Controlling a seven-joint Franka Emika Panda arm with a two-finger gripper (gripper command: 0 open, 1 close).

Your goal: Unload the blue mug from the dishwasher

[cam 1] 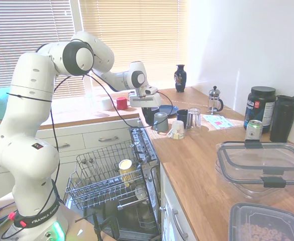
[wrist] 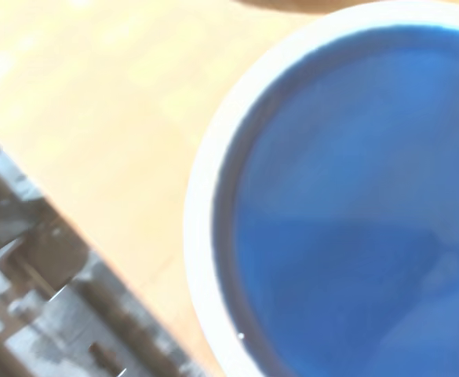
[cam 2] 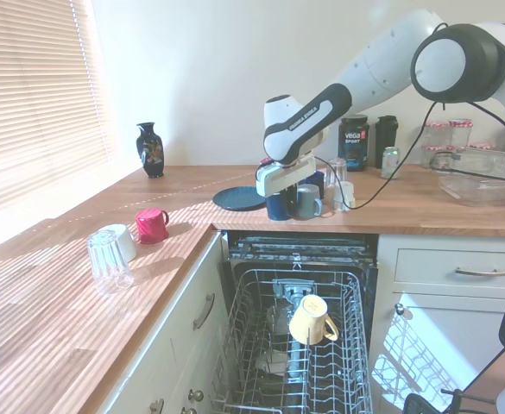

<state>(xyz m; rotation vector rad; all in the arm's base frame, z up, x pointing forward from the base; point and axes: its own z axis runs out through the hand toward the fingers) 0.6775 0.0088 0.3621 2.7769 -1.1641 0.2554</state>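
The jaws (cam 2: 280,195) are set low over the blue mug (cam 2: 278,205), which is upside down, right at the edge above the dishwasher (cam 2: 299,345). The jaws seem to be around the mug, but it cannot be told if they are squeezed on it or let go. In the wrist view the mug (wrist: 347,212) is seen from above, with its pale foot ring and blue base. The mug is probably kept upside down so it can stand flat where it is put.

Just beside it a grey mug (cam 2: 307,201) is turned upside down, likely so water can run off. A dark round plate (cam 2: 239,198) lies flat on its other side. A clear glass (cam 1: 193,120) and a small white cup (cam 1: 177,129) are placed close by.

Below, the door is dropped open and the wire rack (cam 2: 297,362) is pulled out, so things inside can be reached. A yellow cup (cam 2: 312,321) is left in the rack.

The mug looks to be out of the dishwasher already, so the job seems nearly done.
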